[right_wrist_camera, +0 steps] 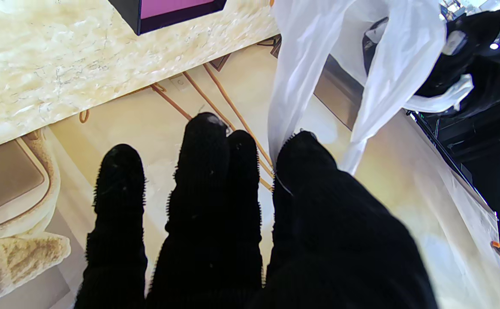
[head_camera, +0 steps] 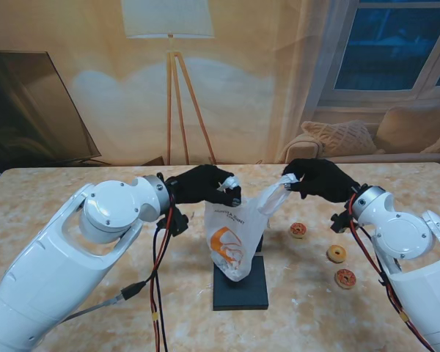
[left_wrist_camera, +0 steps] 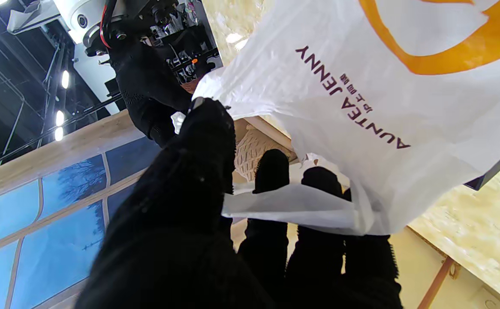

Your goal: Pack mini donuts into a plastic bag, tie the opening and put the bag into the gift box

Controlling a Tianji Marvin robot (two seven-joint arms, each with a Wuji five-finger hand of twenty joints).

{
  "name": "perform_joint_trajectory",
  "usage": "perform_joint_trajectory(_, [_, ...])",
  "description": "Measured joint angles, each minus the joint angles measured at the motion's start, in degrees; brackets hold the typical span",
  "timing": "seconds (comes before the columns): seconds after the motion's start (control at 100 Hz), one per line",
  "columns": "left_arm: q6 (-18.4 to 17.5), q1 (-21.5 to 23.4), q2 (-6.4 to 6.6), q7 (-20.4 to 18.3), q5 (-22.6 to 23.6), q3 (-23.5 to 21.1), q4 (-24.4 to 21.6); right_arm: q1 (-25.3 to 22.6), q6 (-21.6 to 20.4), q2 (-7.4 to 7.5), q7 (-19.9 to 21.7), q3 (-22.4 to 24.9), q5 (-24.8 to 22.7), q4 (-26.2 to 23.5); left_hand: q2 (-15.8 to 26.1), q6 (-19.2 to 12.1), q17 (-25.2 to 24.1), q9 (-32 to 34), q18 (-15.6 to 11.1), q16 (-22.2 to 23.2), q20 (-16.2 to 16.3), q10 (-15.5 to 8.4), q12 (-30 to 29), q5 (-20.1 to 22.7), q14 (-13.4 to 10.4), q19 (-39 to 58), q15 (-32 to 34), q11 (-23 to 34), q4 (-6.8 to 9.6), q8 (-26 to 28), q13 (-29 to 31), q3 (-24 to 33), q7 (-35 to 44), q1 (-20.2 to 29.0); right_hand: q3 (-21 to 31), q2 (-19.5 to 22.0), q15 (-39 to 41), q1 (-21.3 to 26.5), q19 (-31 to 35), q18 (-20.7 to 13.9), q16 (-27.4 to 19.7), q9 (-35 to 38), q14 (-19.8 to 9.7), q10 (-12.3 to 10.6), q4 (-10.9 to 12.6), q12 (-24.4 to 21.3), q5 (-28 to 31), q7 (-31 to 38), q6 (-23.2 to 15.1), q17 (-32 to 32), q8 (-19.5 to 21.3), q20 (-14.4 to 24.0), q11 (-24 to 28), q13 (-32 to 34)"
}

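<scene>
I have both hands up over the middle of the table [head_camera: 73, 220], and each one grips a handle of the plastic bag [head_camera: 235, 238]. My left hand [head_camera: 202, 184] is partly closed on the left handle, with the thin white strip lying across its fingers [left_wrist_camera: 271, 171]. My right hand [head_camera: 319, 178] pinches the right handle between thumb and fingers [right_wrist_camera: 301, 154]. The bag hangs down between them, and its bottom sits just over the flat lid of the dark gift box [head_camera: 240, 286], which stands open behind the bag. Three mini donuts [head_camera: 336, 254] still lie on the table by its right side, near my right arm. I cannot see whether any donuts are in the bag. I think the slippery handle could slide out of a pinch if I pull the hands apart too hard. Then the bag would drop or tip. If I tie it now, those three donuts get left out.
</scene>
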Motion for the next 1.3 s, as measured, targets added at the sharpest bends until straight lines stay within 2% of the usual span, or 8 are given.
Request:
perform_joint_trajectory(0.18, [-1.34,-0.41,0.58,-0.35,1.16,0.86,-0.21,0.49,-0.77,0.36,0.86,-0.46,-0.39,0.73,0.63,0.00,5.55,2.48,-0.15,1.62,2.83,-0.01,1.53,0.82,-0.57,6.48,6.66,1.24,0.01,-2.25,5.48,-0.90,-0.80,0.01,-0.11,0.00,-0.98,0.00,-0.28,0.00,-0.66,0.86,0.12,-0.74,0.00,-1.08,0.13,-0.57,-0.30,-0.35,0.45,-0.11,-1.48,-0.09])
perform_joint_trajectory(0.3, [-3.62,-1.07,0.57,-0.30,1.00,1.67,0.27,0.63,-1.01,0.46,1.20,-0.61,-0.77,1.03,3.01,0.08,-3.81,-6.23,-0.58,-12.46,-3.57,-0.85,-21.63,0.84,-0.77,-6.99,-14.65,-10.36,0.82,-3.55,-5.21,-7.82,-1.63,2.95,-0.12,0.00,-1.02,0.00,-0.65,0.00,-0.68,0.85,0.12,-0.74,0.00,-1.08,0.14,-0.62,-0.32,-0.60,0.52,-0.15,-1.51,-0.10])
perform_joint_trajectory(0.41, [-5.51,-1.80,0.53,-0.46,1.38,2.22,1.05,0.59,-1.39,0.51,1.41,-0.61,-0.77,1.04,5.92,0.18,-8.79,-10.98,-0.50,-24.51,-12.59,-2.23,-30.68,0.85,-4.20,-23.51,-30.00,-15.78,2.24,-4.32,-11.20,-16.30,-1.94,6.98,-0.12,0.00,-1.12,0.00,-0.71,0.00,-0.68,0.85,0.12,-0.74,0.00,-1.08,0.15,-0.66,-0.33,-0.67,0.54,-0.15,-1.59,-0.10])
perform_joint_trajectory(0.64, [-9.28,-1.69,0.38,0.49,4.47,2.21,1.35,0.56,-0.53,0.56,2.19,-0.77,1.27,1.03,8.49,0.42,-10.10,-14.59,-1.87,-25.31,-15.11,-2.27,-33.90,0.77,-5.53,-29.20,-32.89,-16.90,2.56,-4.63,-15.12,-19.28,-1.95,7.30,-0.12,0.00,-1.12,0.00,-0.71,0.97,-0.69,0.85,0.12,-0.74,0.00,-1.08,0.15,-0.69,-0.33,-1.16,0.54,-0.15,-2.08,-0.10])
perform_joint_trajectory(0.86, [-17.89,-2.42,0.74,0.73,13.47,3.03,3.04,0.64,-0.04,0.57,2.76,-0.91,1.26,1.01,11.84,0.66,-9.32,-18.13,-1.86,-3.61,-6.93,-0.05,-15.93,0.70,-3.01,-21.45,-13.75,-7.10,1.90,-5.04,-16.92,-21.58,-1.95,7.30,-0.12,0.00,-1.12,0.00,-0.71,1.07,-0.69,0.85,0.12,-0.75,0.00,-1.08,0.15,-0.70,-0.33,-1.27,0.54,-0.15,-2.09,-0.10])
perform_joint_trajectory(0.99, [-18.69,-2.47,1.00,1.16,14.67,3.00,3.19,0.77,-0.10,0.61,3.12,-0.88,1.28,1.04,12.31,0.87,3.51,-8.67,-1.97,4.81,2.21,0.62,-2.27,0.70,-2.60,0.18,5.96,5.55,1.89,-5.20,-1.51,-22.00,-1.95,7.30,-0.12,0.00,-1.12,0.00,-0.71,1.10,-0.69,0.85,0.12,-0.75,0.00,-1.08,0.15,-0.70,-0.33,-1.36,0.54,-0.16,-2.09,-0.10])
perform_joint_trajectory(1.23, [-14.10,-2.66,1.10,3.72,17.16,4.69,2.95,0.99,0.20,1.24,7.96,-0.65,2.45,0.92,15.30,6.52,27.23,9.70,-1.77,1.75,0.61,-0.75,-0.18,0.89,-4.43,23.06,23.20,15.90,2.69,-2.17,20.65,-20.32,-1.95,6.22,2.01,-0.98,-7.51,-2.39,-2.18,1.26,-2.19,0.06,1.79,-0.16,0.00,-1.45,0.59,-1.04,-1.00,-3.65,-5.12,-0.16,-7.57,-3.59])
perform_joint_trajectory(1.3, [-9.88,-2.70,0.74,4.64,15.08,5.29,2.95,1.00,0.16,1.88,14.49,-0.14,5.30,0.70,16.00,7.72,30.82,11.93,-1.06,-0.83,-2.13,-0.51,-1.63,0.89,-4.43,25.63,24.22,16.72,3.22,-1.31,23.73,-19.54,-1.95,6.16,3.09,-0.68,-16.21,-8.12,-5.21,1.58,-5.32,-6.33,4.07,2.83,0.92,-9.14,-4.05,-9.03,1.67,-7.40,-10.29,-0.25,-12.11,-9.76])
